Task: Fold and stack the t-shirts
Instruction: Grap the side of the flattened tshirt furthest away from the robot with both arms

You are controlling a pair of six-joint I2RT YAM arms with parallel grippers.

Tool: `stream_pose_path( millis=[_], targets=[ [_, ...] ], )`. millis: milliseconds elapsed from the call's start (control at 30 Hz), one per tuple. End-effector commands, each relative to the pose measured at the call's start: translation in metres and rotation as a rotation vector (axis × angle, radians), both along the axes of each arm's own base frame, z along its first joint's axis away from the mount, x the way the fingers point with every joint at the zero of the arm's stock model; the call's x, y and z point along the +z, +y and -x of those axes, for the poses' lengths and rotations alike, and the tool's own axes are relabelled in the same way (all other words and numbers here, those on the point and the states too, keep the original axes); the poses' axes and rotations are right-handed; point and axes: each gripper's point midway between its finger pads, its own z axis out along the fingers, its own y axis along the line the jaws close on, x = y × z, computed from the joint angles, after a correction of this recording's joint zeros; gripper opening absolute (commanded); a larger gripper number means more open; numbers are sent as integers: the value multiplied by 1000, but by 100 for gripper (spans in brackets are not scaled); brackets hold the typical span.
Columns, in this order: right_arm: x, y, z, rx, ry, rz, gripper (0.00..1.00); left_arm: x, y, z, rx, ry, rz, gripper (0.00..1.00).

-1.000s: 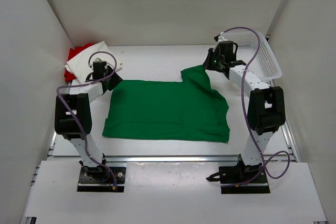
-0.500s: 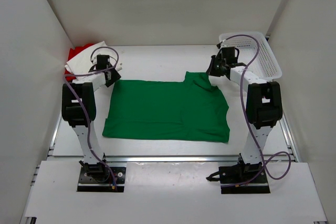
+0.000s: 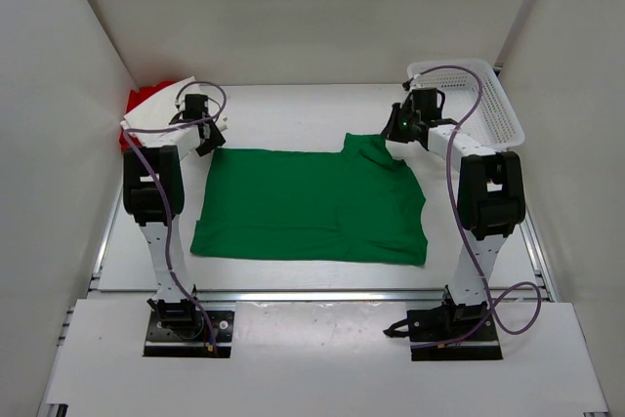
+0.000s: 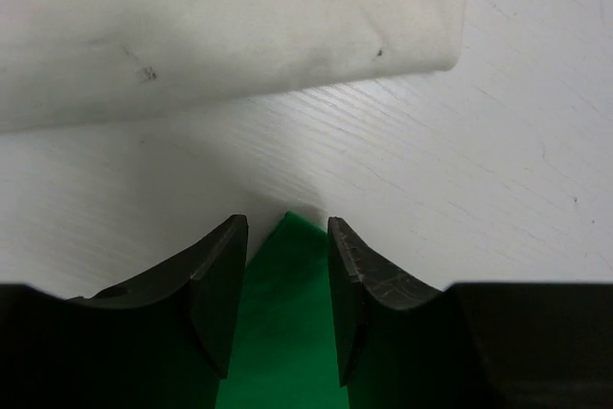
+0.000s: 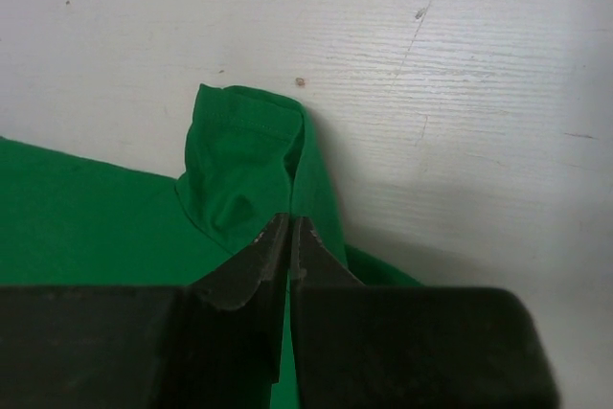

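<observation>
On the middle of the white table (image 3: 293, 109) lies the green shirt (image 3: 312, 207). It is spread out flat, and the cloth is smooth with only a few small wrinkles. Its far right corner is bunched up into a little bump where a sleeve is folded over.

Away in the far left corner of the table sits the white shirt (image 3: 146, 119). It is folded up and lies on top of the red shirt (image 3: 140, 100), which peeks out from under it.

So there are three shirts: one green, one white and one red. There is one white basket (image 3: 500, 114) at the far right of the table. There are two arms, and each arm has one gripper.

The left gripper (image 4: 287, 227) is at the far left corner of the green shirt, close to the white shirt. Its two fingers (image 4: 215, 275) stand apart with a gap between them. The pointy green corner sits in that gap. I cannot tell if the fingers touch the cloth, and they do not squeeze it.

The right gripper (image 5: 288, 222) is at the far right corner of the green shirt, near the basket. Its fingers are pressed tight together and pinch a fold of the green cloth. The folded sleeve lies on the table just past the tips.
</observation>
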Motion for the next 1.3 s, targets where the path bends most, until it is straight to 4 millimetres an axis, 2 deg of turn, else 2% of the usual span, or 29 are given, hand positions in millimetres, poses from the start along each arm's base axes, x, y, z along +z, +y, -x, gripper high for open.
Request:
stream_pose_path(
  millis=[0,67,100,267,300,333,367,467,533,567,700,733,767,800,833,867,933,967,1000,1033,1067,1100,1167,1200,1267],
  targets=[
    [13,-1,-5,-8,-49,-25,0,14,-7,-5,-37,1,-29,50],
    [22,0,-2,-5,-66,-35,0,11,-10,-8,-48,13,-26,45],
    [19,-1,-1,-3,-61,-34,0,9,-14,-7,-60,24,-14,40],
    [34,-6,0,-9,-93,-55,0,7,-12,-4,-52,28,-2,24],
    [33,-6,0,-7,-92,-55,0,7,-11,-4,-52,27,-7,23],
    [33,-10,-1,-17,-95,-54,0,10,-8,-3,-48,21,-2,30],
    [37,-6,0,-8,-101,-60,0,7,-6,-2,-39,26,-7,31],
    [31,-9,3,-10,-85,-70,0,9,-4,0,-36,17,-7,12],
    [38,-7,3,-10,-102,-82,0,12,1,4,-22,14,-19,4],
    [35,-7,5,-11,-94,-82,0,10,-1,6,-25,16,-23,0],
    [42,-7,13,-8,-101,-87,0,24,-7,9,-37,-21,15,0],
    [39,-6,17,-7,-87,-94,0,37,-7,7,-36,-55,20,0],
    [51,-8,21,-8,-110,-107,0,40,-9,10,-39,-71,32,0],
    [54,-4,29,-2,-106,-123,0,45,-12,18,-40,-80,44,0],
    [50,-2,37,-1,-101,-121,1,66,-15,16,-48,-136,51,0],
    [62,-4,41,-4,-124,-126,0,62,-16,23,-48,-140,58,0],
    [68,-3,60,-12,-136,-134,0,76,-19,39,-51,-175,79,0],
    [59,-2,71,-16,-116,-133,0,89,-22,42,-62,-208,77,0],
    [71,-1,77,-21,-141,-141,0,84,-23,51,-62,-198,78,0],
    [71,-1,87,-20,-146,-133,0,89,-24,60,-68,-211,84,0],
    [58,-1,99,-21,-116,-127,0,97,-21,65,-66,-233,87,0],
    [67,1,105,-24,-136,-131,0,98,-23,73,-70,-236,98,0],
    [64,0,128,-16,-134,-125,0,94,-23,90,-70,-231,120,0],
    [64,-3,139,-24,-138,-124,0,94,-7,98,-32,-236,125,0],
    [63,-5,156,-26,-139,-121,0,97,-9,109,-47,-244,139,0]
  ],
)
